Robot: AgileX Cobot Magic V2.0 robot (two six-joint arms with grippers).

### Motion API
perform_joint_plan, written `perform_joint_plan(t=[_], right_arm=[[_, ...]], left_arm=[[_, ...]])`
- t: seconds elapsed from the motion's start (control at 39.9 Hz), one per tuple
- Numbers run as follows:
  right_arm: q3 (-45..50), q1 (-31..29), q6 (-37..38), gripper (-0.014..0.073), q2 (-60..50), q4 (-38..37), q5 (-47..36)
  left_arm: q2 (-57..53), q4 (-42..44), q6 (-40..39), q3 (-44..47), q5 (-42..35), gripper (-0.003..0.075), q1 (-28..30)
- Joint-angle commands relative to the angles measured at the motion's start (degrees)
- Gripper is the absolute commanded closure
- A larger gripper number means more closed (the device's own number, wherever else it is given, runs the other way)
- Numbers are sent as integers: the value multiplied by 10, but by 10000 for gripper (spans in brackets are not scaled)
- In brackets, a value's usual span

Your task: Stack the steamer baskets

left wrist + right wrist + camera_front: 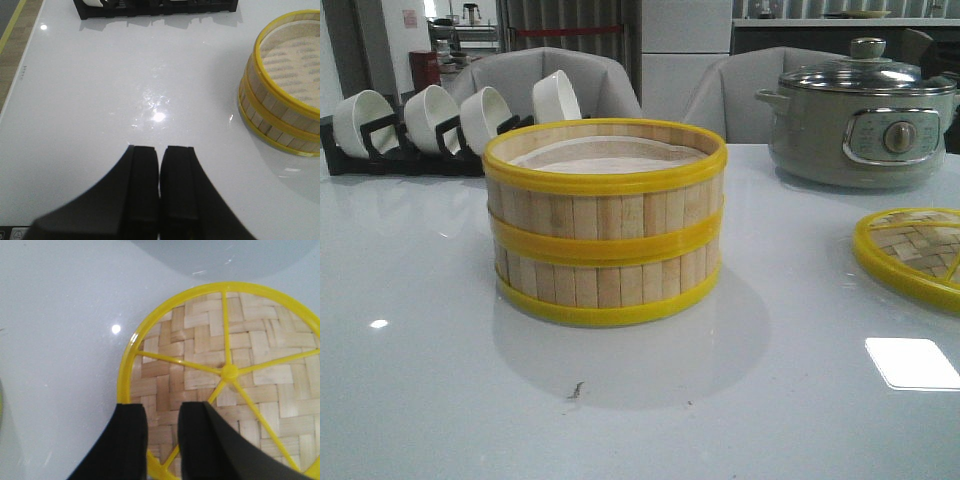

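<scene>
Baskets [605,220] stacked on bench [420,330]: task not done yet. Left claw [159,165] closed, empty; right claw [162,422] narrow, empty, over lid [250,355].

My left pincer [159,187] and right pincer [162,440] look alike: matte black fingers, flat blocky tips, outer sides curving broadly outward
</scene>
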Motion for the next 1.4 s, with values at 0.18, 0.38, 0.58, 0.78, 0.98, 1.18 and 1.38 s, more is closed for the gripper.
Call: perform_joint_plan(t=[0.18, 0.38, 0.58, 0.78, 0.98, 1.18, 1.38], right_arm=[[-33, -12, -4, 307, -7, -8, -8], [-111, -12, -4, 307, 49, -54, 103], [-204, -21, -4, 307, 103, -114, 197], [-246, -35, -4, 307, 143, -120, 220], [-255, -37, -4, 304, 175, -120, 231], [-256, -37, -4, 263, 185, -120, 221], [-257, -37, -3, 179, 185, -120, 195]], left_arm=[[-3, 8, -6, -15, -42, 629, 2], [-3, 8, -6, -15, -42, 629, 2], [-3, 8, -6, -15, -42, 629, 2], [-3, 8, -6, -15, -42, 629, 2], [-3, 8, -6, -15, -42, 629, 2], [-3, 8, -6, -15, -42, 629, 2], [-3, 8, -6, -15, -42, 629, 2]])
